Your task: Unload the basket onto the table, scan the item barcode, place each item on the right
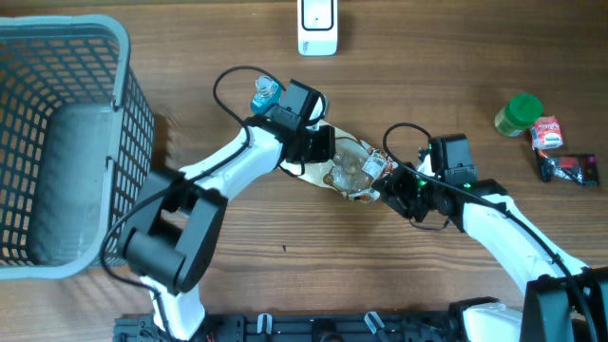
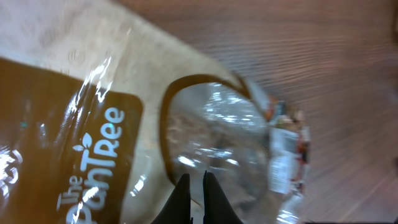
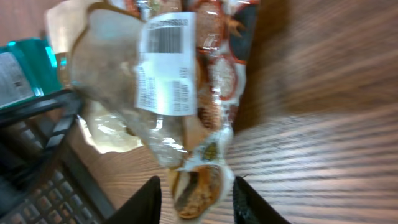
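The item is a cream plastic bag [image 1: 347, 171] with a clear window and a brown "The PanTree" print [image 2: 93, 155], and it sits mid-table between both arms. A white barcode label [image 3: 165, 37] shows on the end facing the right wrist camera. My left gripper [image 1: 318, 147] is at the bag's middle, its fingers [image 2: 198, 177] pressed together on the bag's film. My right gripper [image 1: 389, 185] straddles the bag's crimped right end [image 3: 199, 186]. Its jaws [image 3: 196, 180] are open, with a gap on each side. A white scanner [image 1: 316, 27] stands at the far edge.
A grey mesh basket [image 1: 123, 57] fills the left side. A small blue item [image 1: 266, 93] lies behind the left wrist. At the right are a green-lidded jar [image 1: 518, 112], a red packet [image 1: 547, 131] and a dark packet [image 1: 570, 169].
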